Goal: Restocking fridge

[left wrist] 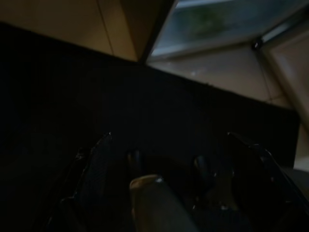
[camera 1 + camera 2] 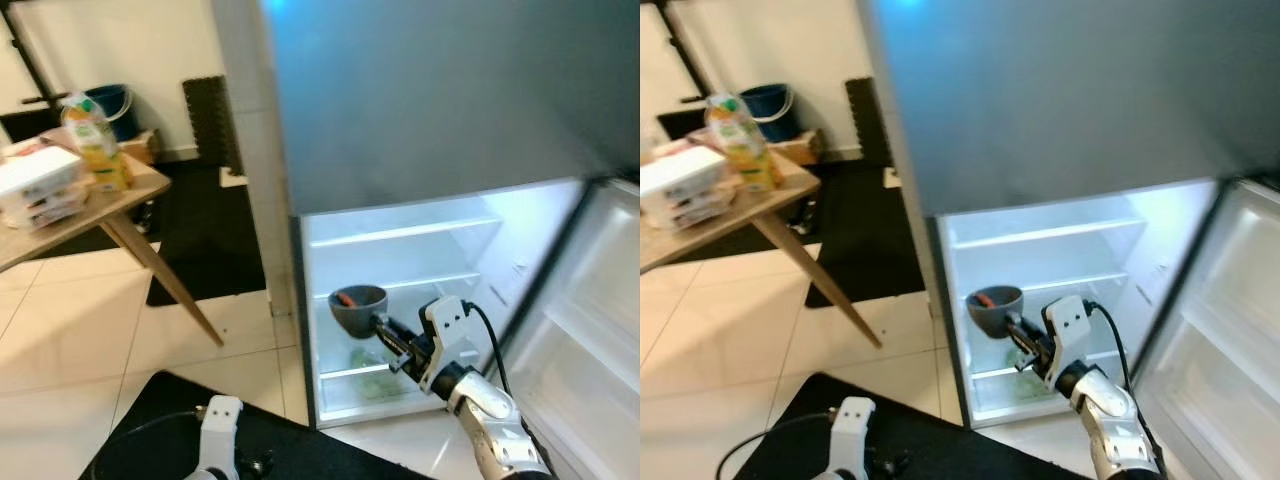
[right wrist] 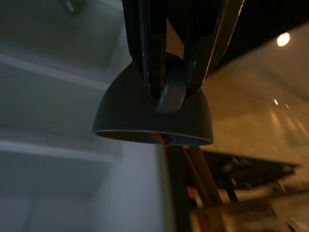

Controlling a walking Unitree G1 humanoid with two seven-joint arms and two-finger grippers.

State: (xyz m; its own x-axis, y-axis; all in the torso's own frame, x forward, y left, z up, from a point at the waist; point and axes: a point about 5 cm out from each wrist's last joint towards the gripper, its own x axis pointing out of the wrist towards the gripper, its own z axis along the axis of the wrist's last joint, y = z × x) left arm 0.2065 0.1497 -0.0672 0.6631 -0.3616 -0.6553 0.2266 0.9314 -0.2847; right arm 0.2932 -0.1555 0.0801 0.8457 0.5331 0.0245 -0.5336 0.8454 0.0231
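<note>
The right gripper is reaching into the open lower compartment of the fridge, its jaws closed on the handle of a dark grey cup with something orange-red inside it. In the right wrist view the two black fingers are pinching the cup's handle between them, the cup hanging out beyond the fingertips. The cup is hovering at the mouth of the compartment, roughly level with the middle shelf and not yet resting on it; the shelf is lying beyond the cup, deeper into the fridge and toward the robot's right. So the coming move is likely turning on carrying the cup forward and a little right along the line of the arm, keeping its opening upward, until its base is sitting over the shelf. The right arm is the one doing the work and is plainly the nearer; the left gripper is hanging idle low over a dark mat, its jaws standing apart. Off to the left, a juice carton and white boxes are waiting on the bench, well apart from the fridge.
</note>
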